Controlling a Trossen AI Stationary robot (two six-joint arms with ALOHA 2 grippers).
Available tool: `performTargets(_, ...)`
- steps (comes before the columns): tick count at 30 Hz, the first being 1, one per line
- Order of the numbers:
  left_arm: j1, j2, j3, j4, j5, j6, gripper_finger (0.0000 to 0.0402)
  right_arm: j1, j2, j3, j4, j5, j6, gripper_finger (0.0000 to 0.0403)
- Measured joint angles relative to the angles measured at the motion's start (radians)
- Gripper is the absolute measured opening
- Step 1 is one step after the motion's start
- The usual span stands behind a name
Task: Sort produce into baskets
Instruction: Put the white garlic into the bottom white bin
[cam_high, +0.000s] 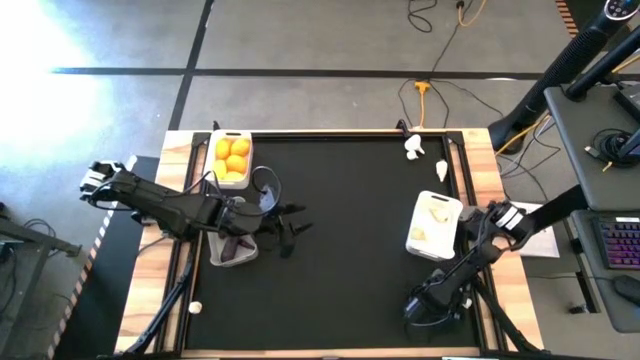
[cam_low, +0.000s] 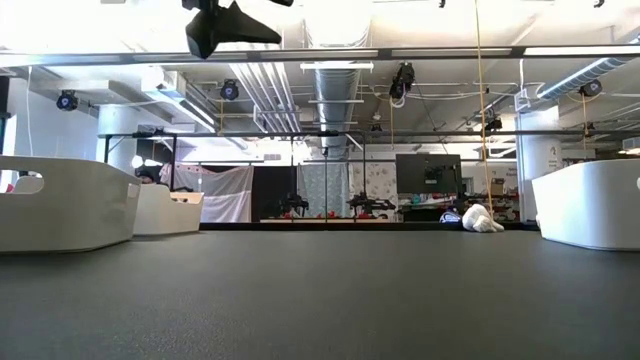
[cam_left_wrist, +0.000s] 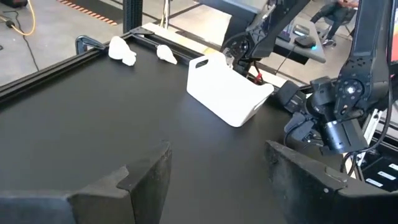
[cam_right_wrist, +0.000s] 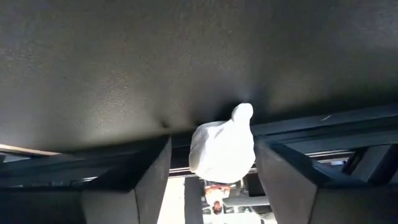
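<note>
The right gripper (cam_right_wrist: 211, 168) sits low at the table's near right edge, fingers spread around a garlic bulb (cam_right_wrist: 222, 149), positioned to pinch it. Its target, the right basket (cam_high: 434, 226), is just beyond. The left gripper (cam_high: 290, 228), fingers spread and empty, hovers beside the left baskets (cam_high: 231, 160). Two garlic bulbs (cam_high: 416, 148) remain far right; nothing obstructs.

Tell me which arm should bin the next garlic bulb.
Right. A garlic bulb already sits between the right gripper's open fingers, with the garlic basket nearby; the left gripper hangs empty across the table.
</note>
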Motion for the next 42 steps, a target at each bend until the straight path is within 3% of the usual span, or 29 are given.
performTargets(9,0.0,-0.038,0.0,-0.006,0.0,0.042,0.0237,0.0,-0.03,0.008,-0.008,-0.002,0.035,0.0156)
performTargets(14,0.0,-0.086,0.0,-0.03,0.0,0.081,0.0237,-0.041,-0.107,0.124,-0.046,0.014,0.11,0.0103)
performTargets(16,0.0,-0.11,0.0,-0.049,0.0,0.084,0.0237,-0.069,-0.175,0.21,-0.072,0.114,0.168,0.0083)
performTargets(19,0.0,-0.131,0.0,-0.055,0.0,0.118,0.0237,-0.126,-0.291,0.313,-0.153,0.394,0.258,0.0069)
performTargets(23,0.0,-0.144,0.0,-0.027,0.0,0.152,0.0237,-0.246,-0.452,0.355,-0.333,0.744,0.33,0.0067)
performTargets(27,0.0,-0.146,0.0,-0.026,0.0,0.15,0.0237,-0.414,-0.604,0.316,-0.408,0.898,0.302,0.0067)
performTargets(31,-0.009,-0.145,0.0,-0.026,0.001,0.125,0.0237,-0.616,-0.7,0.213,-0.405,0.907,0.142,0.0066)
performTargets(35,-0.032,-0.146,0.0,-0.032,0.001,0.073,0.0237,-0.768,-0.705,0.094,-0.357,0.854,-0.043,0.0066)
performTargets(42,-0.101,-0.188,0.0,-0.081,0.001,0.015,0.0237,-0.901,-0.637,-0.104,-0.293,0.78,-0.186,0.0072)
